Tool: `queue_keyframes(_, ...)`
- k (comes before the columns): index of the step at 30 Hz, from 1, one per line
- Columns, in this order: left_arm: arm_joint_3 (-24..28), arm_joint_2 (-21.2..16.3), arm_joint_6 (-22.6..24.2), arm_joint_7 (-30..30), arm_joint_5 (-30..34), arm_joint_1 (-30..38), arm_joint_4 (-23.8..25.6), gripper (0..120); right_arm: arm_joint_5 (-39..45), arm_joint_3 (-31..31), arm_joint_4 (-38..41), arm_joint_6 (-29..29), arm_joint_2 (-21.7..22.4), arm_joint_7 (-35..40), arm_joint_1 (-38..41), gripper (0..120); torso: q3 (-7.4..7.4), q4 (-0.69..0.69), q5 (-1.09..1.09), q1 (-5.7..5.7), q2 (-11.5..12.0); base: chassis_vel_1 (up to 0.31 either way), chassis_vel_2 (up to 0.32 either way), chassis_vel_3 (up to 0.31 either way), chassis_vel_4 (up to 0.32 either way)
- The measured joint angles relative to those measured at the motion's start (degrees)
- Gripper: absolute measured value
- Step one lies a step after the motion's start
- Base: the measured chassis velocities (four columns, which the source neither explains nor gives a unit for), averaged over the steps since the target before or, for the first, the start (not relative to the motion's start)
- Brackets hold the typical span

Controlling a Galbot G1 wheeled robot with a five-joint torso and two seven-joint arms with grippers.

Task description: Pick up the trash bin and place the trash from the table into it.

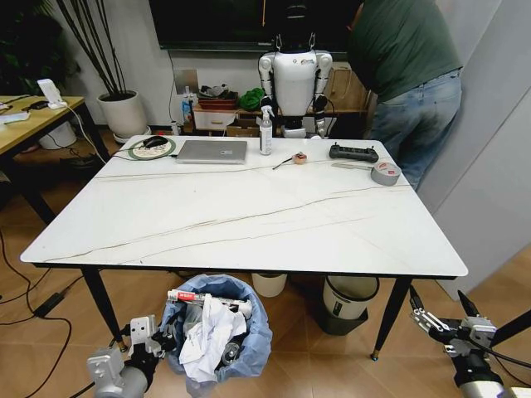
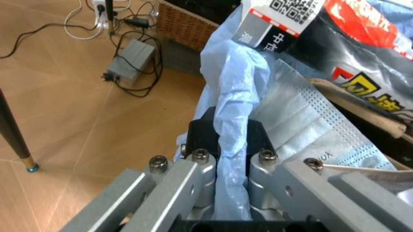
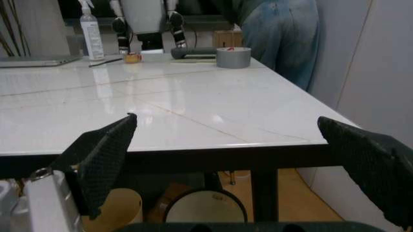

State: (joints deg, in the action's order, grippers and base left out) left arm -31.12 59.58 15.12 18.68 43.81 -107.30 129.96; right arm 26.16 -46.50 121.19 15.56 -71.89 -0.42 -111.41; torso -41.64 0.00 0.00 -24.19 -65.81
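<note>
1. Head view. The small round trash bin lined with crinkled light-blue plastic sits low in front of the near edge of the large white veined table; whether it rests on the floor cannot be told. In it lie white crumpled paper and a white-and-red carton. The left gripper is at the bin's left rim, touching the bag. The right gripper hangs at the table's near right corner, well apart from the bin, its fingers spread wide and holding nothing. On the table's far edge: a silver laptop, a clear spray bottle, a black controller and a grey tape roll. Under the table stand a cream bucket and a white bin with black rim.

2. Left wrist view. The left gripper is closed narrow on a fold of the light-blue bag. Just beside it lie a pale blue face mask and a red snack wrapper.

3. Right wrist view. The right gripper is level with the table's black edge, its black pads far apart. The tape roll stands on the far side.
</note>
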Motion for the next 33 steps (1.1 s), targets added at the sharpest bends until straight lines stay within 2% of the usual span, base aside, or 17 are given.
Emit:
queue_keyframes(14,0.24,0.1,-0.18,-0.13,-0.1,0.2,-0.96,2,0.01,0.0,0.0,0.0,0.01,0.01,0.01,100,2.45,0.0,0.0,1.97,4.41,0.0,0.0,0.0,0.0)
queue_keyframes(23,0.33,0.22,-0.18,-0.13,-0.12,0.42,-1.12,2,0.01,0.0,0.0,0.0,0.01,0.0,0.0,100,3.4,0.0,0.0,2.65,6.04,0.0,0.0,0.0,0.0)
queue_keyframes(28,0.51,0.49,-0.17,-0.3,-0.37,0.75,-1.47,2,0.01,0.0,0.0,0.0,0.01,0.0,0.0,100,4.71,0.0,0.0,3.76,8.45,0.0,0.0,0.0,0.0)
queue_keyframes(33,0.53,0.77,-0.15,-0.35,-0.44,0.72,-1.6,2,0.01,0.0,0.0,-0.01,0.01,0.01,0.0,100,5.41,0.0,0.0,4.3,9.7,0.0,0.0,0.0,0.0)
